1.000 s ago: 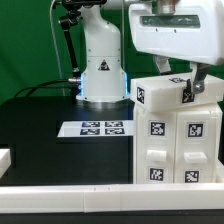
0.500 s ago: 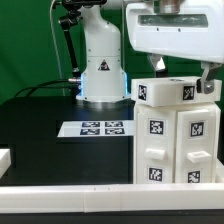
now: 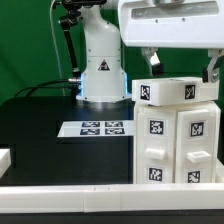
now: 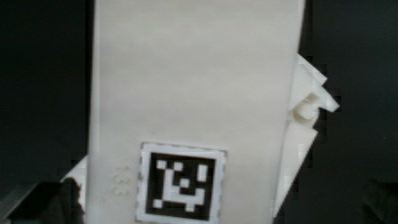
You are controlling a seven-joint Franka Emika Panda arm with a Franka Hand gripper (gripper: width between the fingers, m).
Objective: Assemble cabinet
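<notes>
The cabinet (image 3: 178, 135) is a white box with tagged drawer blocks and stands at the exterior view's right on the black table. Its top piece (image 3: 172, 90) lies across it with tags on its face. My gripper (image 3: 183, 66) hangs just above this top piece, open and empty, with one finger (image 3: 152, 60) on each side and clear of it. In the wrist view the white top piece (image 4: 196, 90) with one tag (image 4: 183, 182) fills the frame between my spread fingers (image 4: 45, 205).
The marker board (image 3: 97, 128) lies flat mid-table, left of the cabinet. A long white rail (image 3: 70, 195) runs along the front edge. A small white part (image 3: 4, 158) sits at the far left. The arm's base (image 3: 100, 65) stands behind.
My gripper has let go of the cabinet's top piece: the fingers spread apart and the hand rose a little. The top piece stays on the cabinet.
</notes>
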